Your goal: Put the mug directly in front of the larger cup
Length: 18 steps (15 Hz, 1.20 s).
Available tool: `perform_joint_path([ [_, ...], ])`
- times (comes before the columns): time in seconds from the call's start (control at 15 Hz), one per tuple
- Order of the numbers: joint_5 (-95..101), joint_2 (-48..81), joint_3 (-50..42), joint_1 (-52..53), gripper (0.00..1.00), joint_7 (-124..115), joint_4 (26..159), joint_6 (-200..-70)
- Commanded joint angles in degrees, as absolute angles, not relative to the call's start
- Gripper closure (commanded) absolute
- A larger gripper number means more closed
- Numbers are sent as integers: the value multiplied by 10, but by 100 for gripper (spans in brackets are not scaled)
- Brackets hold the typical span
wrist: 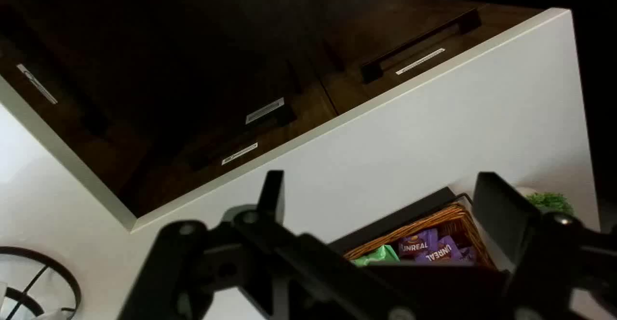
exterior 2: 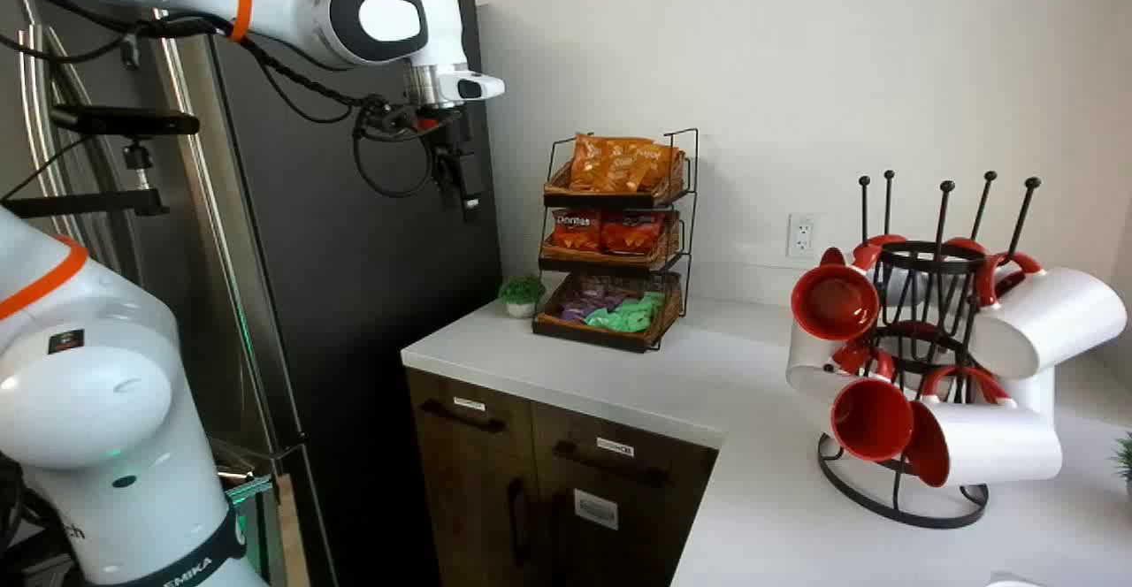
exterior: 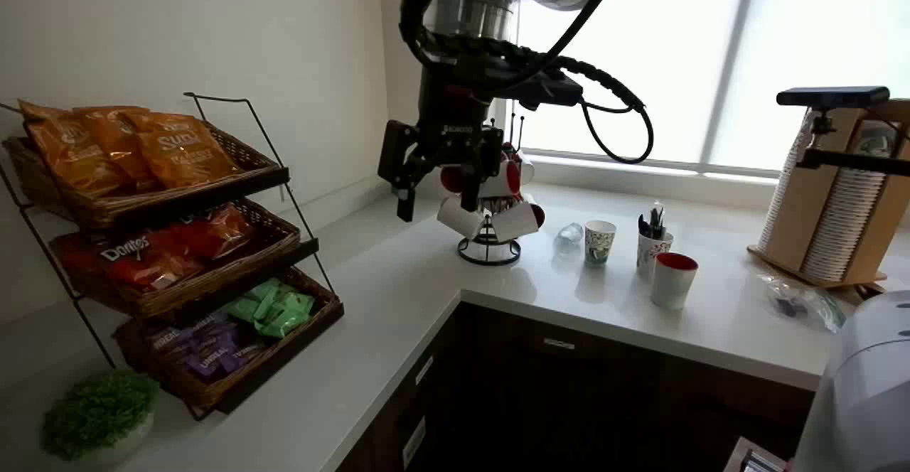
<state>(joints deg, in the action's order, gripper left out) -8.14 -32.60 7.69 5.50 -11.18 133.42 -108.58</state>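
A white mug with a red inside (exterior: pixel 672 283) stands upright on the counter. Close behind it is a patterned cup (exterior: pixel 648 259) holding black cutlery. Another patterned cup (exterior: pixel 600 244) stands to their left. Which cup is the larger one I cannot tell. Several white mugs with red insides, one of them here (exterior 2: pixel 1008 445), hang on a black wire rack (exterior 2: pixel 937 522). My gripper (exterior: pixel 438 200) is open and empty, high above the counter; it also shows in an exterior view (exterior 2: pixel 470 205). In the wrist view its fingers (wrist: pixel 381 182) are wide apart.
A tiered snack stand (exterior: pixel 284 264) with baskets of packets stands by the wall; its lowest basket (wrist: pixel 397 233) shows below the fingers. A small green plant (exterior 2: pixel 522 290) is beside it. A clear plastic item (exterior: pixel 569 237) and a wooden cup holder (exterior: pixel 789 223) are on the counter.
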Motion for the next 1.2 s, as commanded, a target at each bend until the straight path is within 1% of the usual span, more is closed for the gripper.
perform_joint_path([
  [0.0,-82,-326,78,53,0,-111,1333,-1085],
  [0.87,-82,-326,78,53,0,-111,1333,-1085],
  [1.13,-76,-420,66,35,0,-126,1405,-1111],
])
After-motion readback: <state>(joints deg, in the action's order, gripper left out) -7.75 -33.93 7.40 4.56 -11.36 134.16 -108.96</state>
